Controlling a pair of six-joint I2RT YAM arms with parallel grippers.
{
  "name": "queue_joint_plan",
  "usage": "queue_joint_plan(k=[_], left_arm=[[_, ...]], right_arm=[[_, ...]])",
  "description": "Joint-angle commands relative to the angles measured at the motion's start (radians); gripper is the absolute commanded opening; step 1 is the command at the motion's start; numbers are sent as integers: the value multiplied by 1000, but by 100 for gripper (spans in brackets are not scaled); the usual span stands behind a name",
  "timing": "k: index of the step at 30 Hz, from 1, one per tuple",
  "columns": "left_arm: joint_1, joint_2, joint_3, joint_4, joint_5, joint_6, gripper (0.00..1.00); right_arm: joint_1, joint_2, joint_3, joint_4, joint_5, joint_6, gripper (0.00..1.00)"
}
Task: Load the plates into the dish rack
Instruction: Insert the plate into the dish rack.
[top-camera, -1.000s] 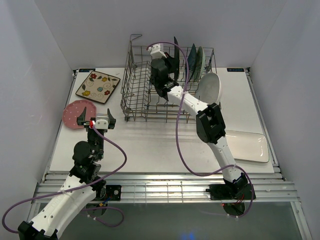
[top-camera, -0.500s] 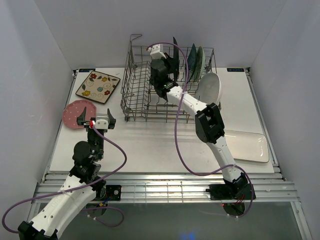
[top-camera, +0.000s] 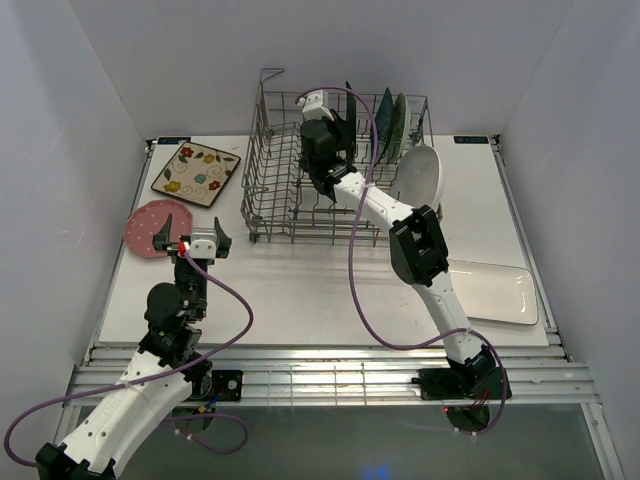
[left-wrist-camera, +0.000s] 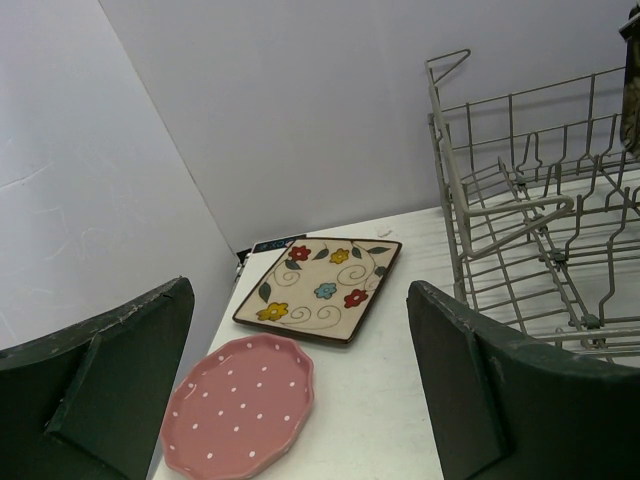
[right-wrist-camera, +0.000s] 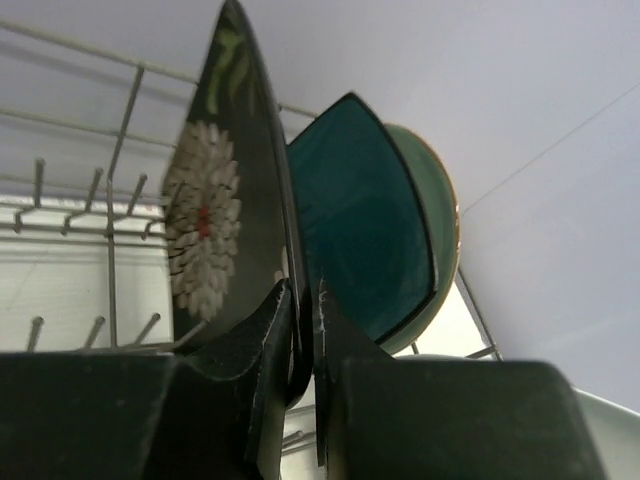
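Pinching the dark patterned square plate (right-wrist-camera: 215, 200) by its rim, the right claw (right-wrist-camera: 303, 300) is pressing its two fingers together on the thin edge. This plate is black with a big pale flower and a red middle. It is standing up on its edge inside the dish rack (top-camera: 262, 190), toward the right side.

Just to its right, the teal square plate (right-wrist-camera: 365, 240) is standing too, with only a thin gap between the two. The mint-green round plate (right-wrist-camera: 445, 220) is sitting right behind the teal one. The white oval plate (top-camera: 422, 175) is leaning at the rack's right end. The left half of the rack is giving open room among its wire pins.

The white rectangular plate (top-camera: 495, 292) is lying flat near the table's right edge. The cream floral square plate (left-wrist-camera: 320, 287) and the pink dotted round plate (left-wrist-camera: 240, 405) are lying flat on the left, near that edge.

The left claw (top-camera: 193, 235) is hanging spread wide just beside the pink plate, holding nothing.

Since a moment ago, the right arm's elbow is sliding a tiny bit left, and the left arm is staying put.
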Motion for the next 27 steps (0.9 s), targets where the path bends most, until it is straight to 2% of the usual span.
queue_joint_plan(k=[1,17,21,27], left_arm=[[-1,-8,-4,14,3,-1,98],[-1,-13,-3,14,2,1,98],[1,-11,-3,14,3,1,98],[1,-5,-3,14,5,-2,98]], right_arm=[[-18,17,18,6,-41,76,8],[-30,-23,-5,-33,-29,128,10],[-30,-52,-18,-47,-23,145,16],[-29,-101,-40,-104,-46,193,35]])
